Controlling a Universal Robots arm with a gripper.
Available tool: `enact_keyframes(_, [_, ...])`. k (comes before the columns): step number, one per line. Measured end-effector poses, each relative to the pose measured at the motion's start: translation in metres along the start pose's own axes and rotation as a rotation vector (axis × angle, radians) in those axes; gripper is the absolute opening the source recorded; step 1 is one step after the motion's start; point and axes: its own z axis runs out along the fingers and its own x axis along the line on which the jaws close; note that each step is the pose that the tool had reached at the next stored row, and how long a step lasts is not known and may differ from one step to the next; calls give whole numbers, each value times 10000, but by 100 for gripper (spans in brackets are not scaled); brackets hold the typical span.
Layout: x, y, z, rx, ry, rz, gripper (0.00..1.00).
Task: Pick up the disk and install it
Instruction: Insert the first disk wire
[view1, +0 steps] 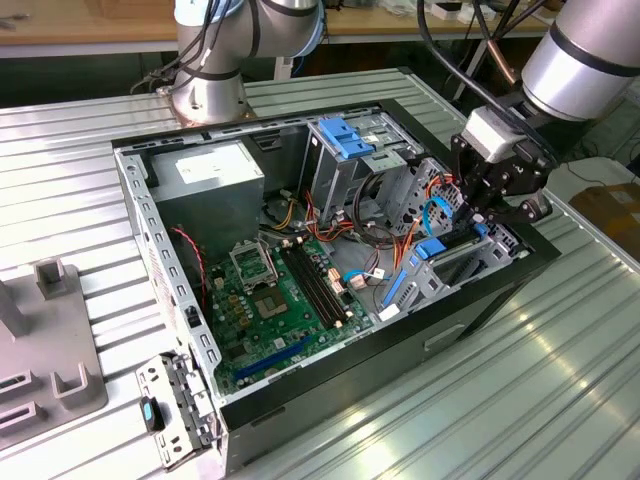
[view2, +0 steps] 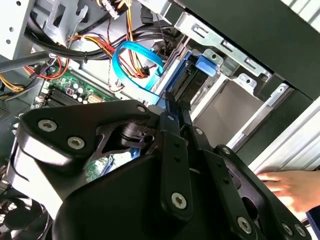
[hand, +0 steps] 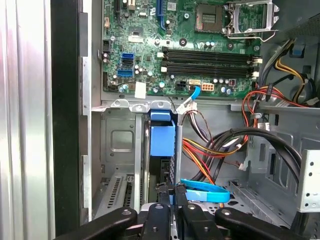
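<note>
Disk stands on edge in the drive cage, at the computer case corner on the exterior view's right. Its blue rails sit in the slot, so it is probably part-seated. Gripper fingers are drawn close and appear to pinch the disk's exposed end, a grip that suits sliding it along the slot. Light-blue data cable loops just beside the fingers. Red-orange wire bundle crowds the bay. A person's hand lies outside the case wall.

Silver-grey tubular arm with black band, white wrist block, black linkage claw with silver screws.
</note>
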Motion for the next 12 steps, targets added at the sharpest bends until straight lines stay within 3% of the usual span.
enact_keyframes(12, [12,20,47,-1,3,-2,16])
